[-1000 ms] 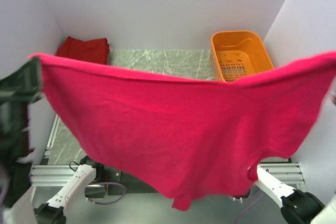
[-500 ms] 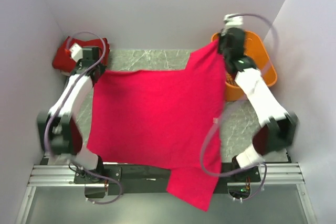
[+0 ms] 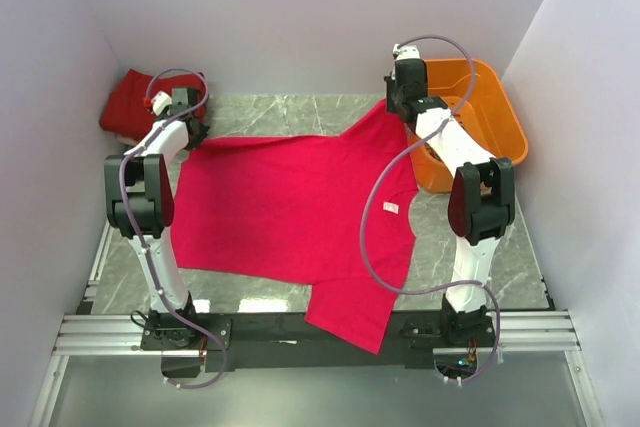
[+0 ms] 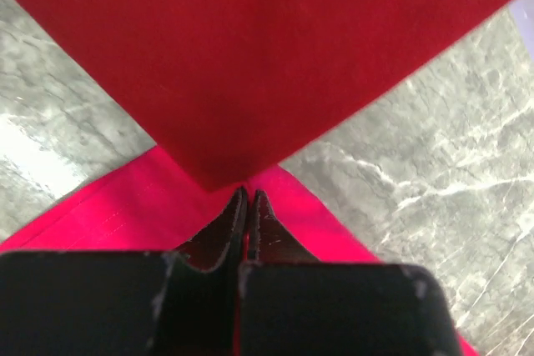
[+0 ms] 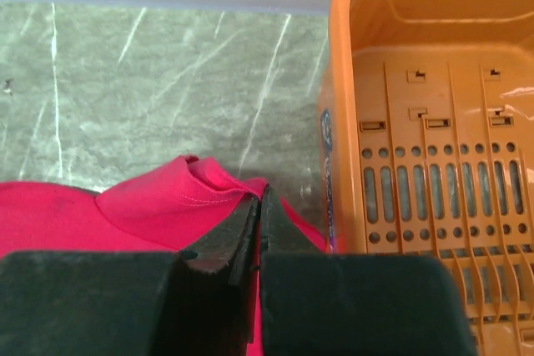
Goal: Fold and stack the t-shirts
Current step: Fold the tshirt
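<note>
Crimson t-shirt (image 3: 290, 207) spread flat, unfolded; left fingers (image 4: 224, 227) and right fingers (image 5: 234, 235) clamp its upper corners; darker t-shirt (image 3: 140, 102) lies folded, upper left.

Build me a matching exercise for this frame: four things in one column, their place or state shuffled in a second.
Things:
1 crimson t-shirt
2 dark red t-shirt
3 orange basket
4 left gripper

Places or states:
A at the far right corner of the table
B shut, pinching a shirt corner
C spread across the middle of the table
D folded in the far left corner

Pairs: 1-C; 2-D; 3-A; 4-B
</note>
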